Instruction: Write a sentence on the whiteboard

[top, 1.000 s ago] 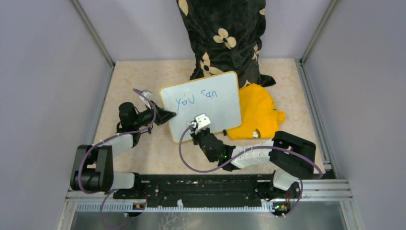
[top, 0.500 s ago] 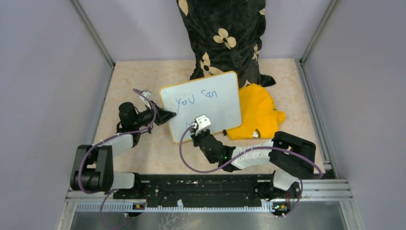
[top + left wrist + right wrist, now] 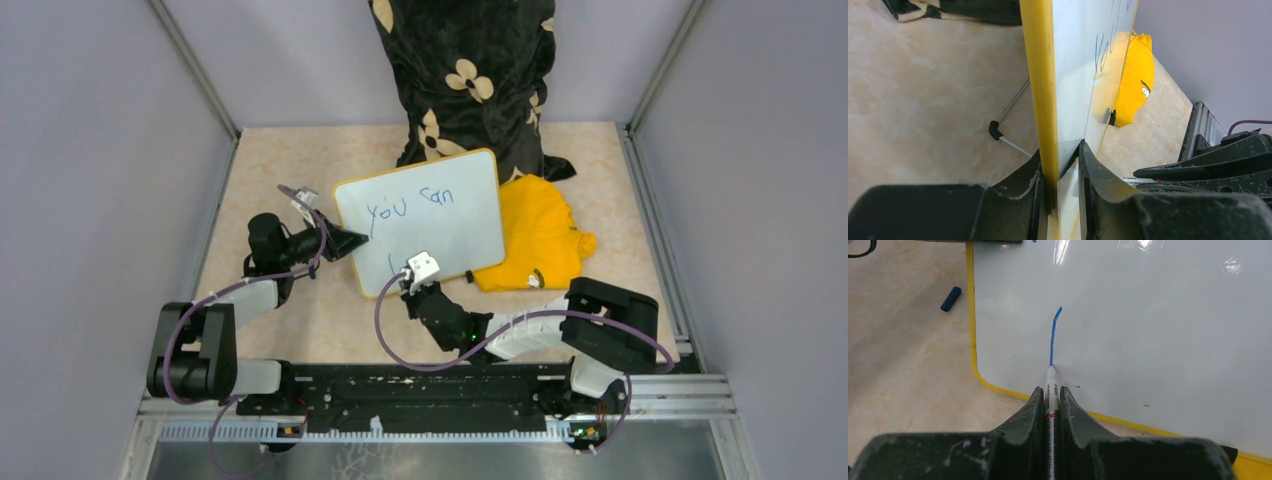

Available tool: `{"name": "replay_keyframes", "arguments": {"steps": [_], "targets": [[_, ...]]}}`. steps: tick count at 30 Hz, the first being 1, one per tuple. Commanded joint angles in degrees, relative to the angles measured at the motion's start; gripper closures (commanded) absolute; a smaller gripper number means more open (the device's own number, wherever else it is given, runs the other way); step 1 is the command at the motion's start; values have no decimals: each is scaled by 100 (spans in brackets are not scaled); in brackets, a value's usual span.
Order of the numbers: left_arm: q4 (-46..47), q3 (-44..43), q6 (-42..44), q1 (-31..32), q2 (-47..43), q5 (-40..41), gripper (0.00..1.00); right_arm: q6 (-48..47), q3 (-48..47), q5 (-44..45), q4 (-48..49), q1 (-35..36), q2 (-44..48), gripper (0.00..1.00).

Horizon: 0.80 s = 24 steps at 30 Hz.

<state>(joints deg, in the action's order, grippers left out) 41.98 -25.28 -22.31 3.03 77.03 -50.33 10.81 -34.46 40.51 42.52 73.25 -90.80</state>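
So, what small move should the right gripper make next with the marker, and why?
Probably curve the marker tip away from the blue stroke's near end, shaping the next letter: the tip touches the whiteboard, which shows only "you can" plus this one stroke.

Whiteboard (image 3: 430, 215) on table (image 3: 290, 160); cloth (image 3: 540, 235) just right; cushion (image 3: 470, 80) behind; marker cap (image 3: 951, 298) beside left edge.

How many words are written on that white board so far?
2: "you" at the whiteboard's upper left, "can" beside it. A lone blue stroke sits below.
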Motion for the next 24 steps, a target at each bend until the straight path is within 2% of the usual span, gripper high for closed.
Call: {"name": "replay_keyframes", "arguments": {"steps": [1,13,24], "targets": [[-266,-39,464,5,93,645,100,83,-27,164,36,27,72,100],[-251,-39,451,14,94,641,100,-394,-508,211,231,23,-94,100],[-253,-39,455,18,92,647,100,-409,-659,-56,183,25,-257,100]]}}
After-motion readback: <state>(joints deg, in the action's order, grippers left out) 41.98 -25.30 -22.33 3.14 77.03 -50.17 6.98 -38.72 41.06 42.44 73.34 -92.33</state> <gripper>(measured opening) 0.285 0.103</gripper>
